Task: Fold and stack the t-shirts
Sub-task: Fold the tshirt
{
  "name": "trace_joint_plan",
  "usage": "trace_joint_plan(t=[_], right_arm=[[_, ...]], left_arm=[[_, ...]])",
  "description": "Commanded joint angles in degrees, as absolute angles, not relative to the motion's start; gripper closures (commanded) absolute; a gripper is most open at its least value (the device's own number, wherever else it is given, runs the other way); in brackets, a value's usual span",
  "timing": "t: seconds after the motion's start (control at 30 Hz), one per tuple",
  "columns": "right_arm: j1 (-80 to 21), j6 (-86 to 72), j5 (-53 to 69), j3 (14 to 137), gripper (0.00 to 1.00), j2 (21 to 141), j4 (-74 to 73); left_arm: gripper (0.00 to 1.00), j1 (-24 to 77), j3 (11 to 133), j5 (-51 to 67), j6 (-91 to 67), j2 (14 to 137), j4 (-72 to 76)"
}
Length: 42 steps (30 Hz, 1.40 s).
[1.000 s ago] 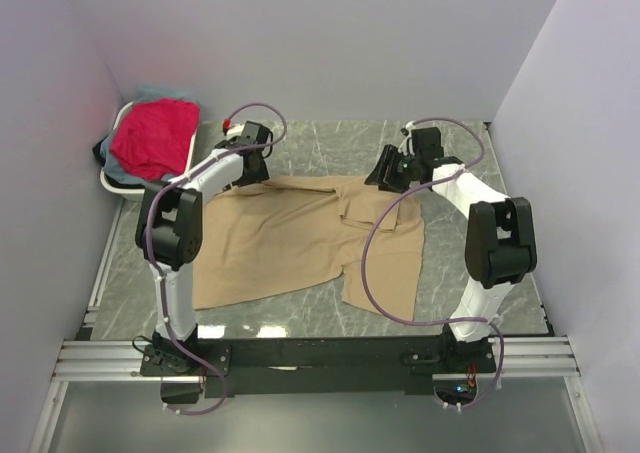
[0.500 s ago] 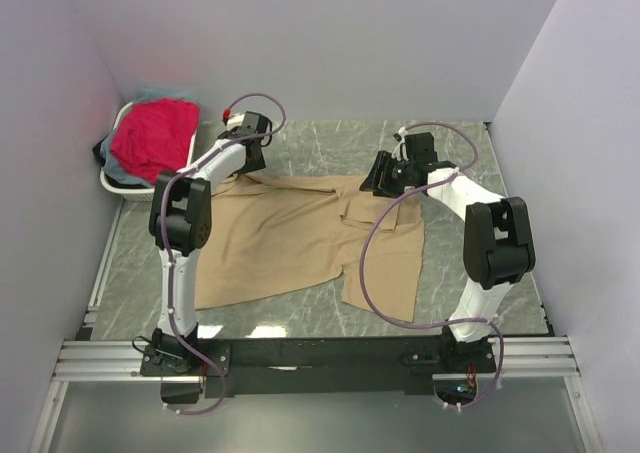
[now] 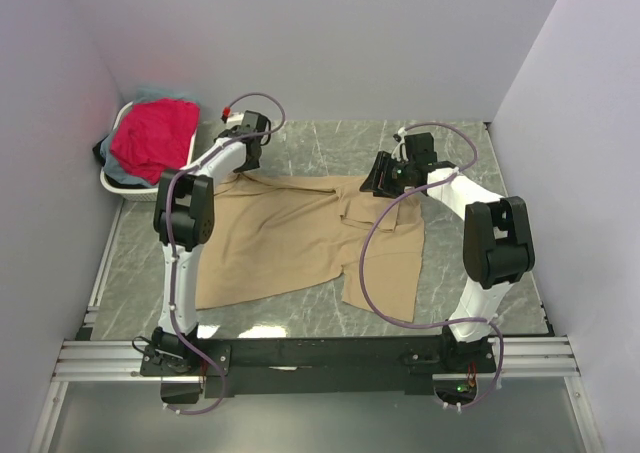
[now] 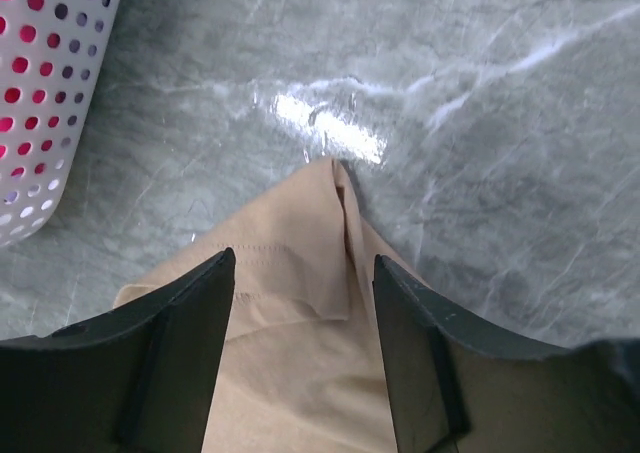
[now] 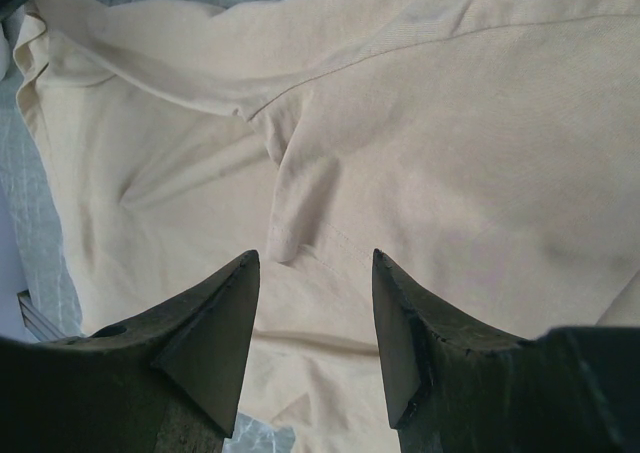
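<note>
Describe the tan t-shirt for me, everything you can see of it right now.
The tan t-shirt is plain beige soft cloth, spread mostly flat on the grey marbled table, its right part doubled over with creases. Its far-left corner is turned over into a point. The left gripper stands open astride that corner; the right gripper is open above the far-right fold. Whether either touches it cannot be told.

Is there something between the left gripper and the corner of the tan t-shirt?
Nothing visible does. The corner of the tan t-shirt lies bare just below the open left gripper; the white basket stands off to one side.
</note>
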<state>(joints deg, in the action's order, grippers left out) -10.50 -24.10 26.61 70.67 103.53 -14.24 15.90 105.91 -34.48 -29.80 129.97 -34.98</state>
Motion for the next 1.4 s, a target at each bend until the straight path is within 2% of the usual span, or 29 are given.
trace_joint_plan(t=[0.0,0.2,0.53,0.77,0.87,0.93,0.97,1.03,1.07,1.1,1.37], right_arm=[[-10.72,-22.85,26.72,72.25,0.44,104.24,-13.97],[-10.72,-22.76,27.16,72.51,0.44,105.03,-13.97],[-10.72,-22.59,27.33,72.33,0.44,105.29,-14.15],[-10.72,-22.41,27.16,72.51,0.44,105.82,-14.5],[-10.72,-22.32,27.25,72.86,0.44,106.08,-14.77],[-10.72,-22.24,27.25,72.95,0.44,106.17,-14.76],[-10.64,-22.32,27.25,72.86,0.44,106.26,-14.77],[-10.72,-22.32,27.16,72.77,0.44,106.35,-14.85],[-10.72,-22.32,27.16,72.77,0.44,106.43,-14.77],[-10.64,-22.32,27.25,72.77,0.44,106.52,-14.68],[-10.81,-22.15,27.33,73.12,0.44,106.61,-15.2]], left_arm=[[0.37,15.47,108.9,-36.56,-28.83,130.61,-35.42],[0.35,15.38,102.66,-33.84,-28.39,125.52,-31.29],[0.37,15.29,100.9,-31.73,-27.51,124.54,-31.47],[0.57,15.21,102.3,-32.43,-27.07,125.68,-32.43],[0.62,15.12,103.71,-33.13,-26.81,126.74,-33.4],[0.72,15.03,104.67,-34.01,-27.24,127.18,-34.45],[0.8,15.12,104.76,-34.36,-27.33,127.18,-34.37],[0.87,15.12,104.24,-34.89,-27.25,126.39,-33.93],[0.96,15.12,104.06,-35.15,-27.33,126.13,-33.84],[0.99,15.03,103.8,-35.16,-27.25,125.6,-33.66],[0.99,15.12,103.53,-36.21,-27.25,124.28,-35.15]])
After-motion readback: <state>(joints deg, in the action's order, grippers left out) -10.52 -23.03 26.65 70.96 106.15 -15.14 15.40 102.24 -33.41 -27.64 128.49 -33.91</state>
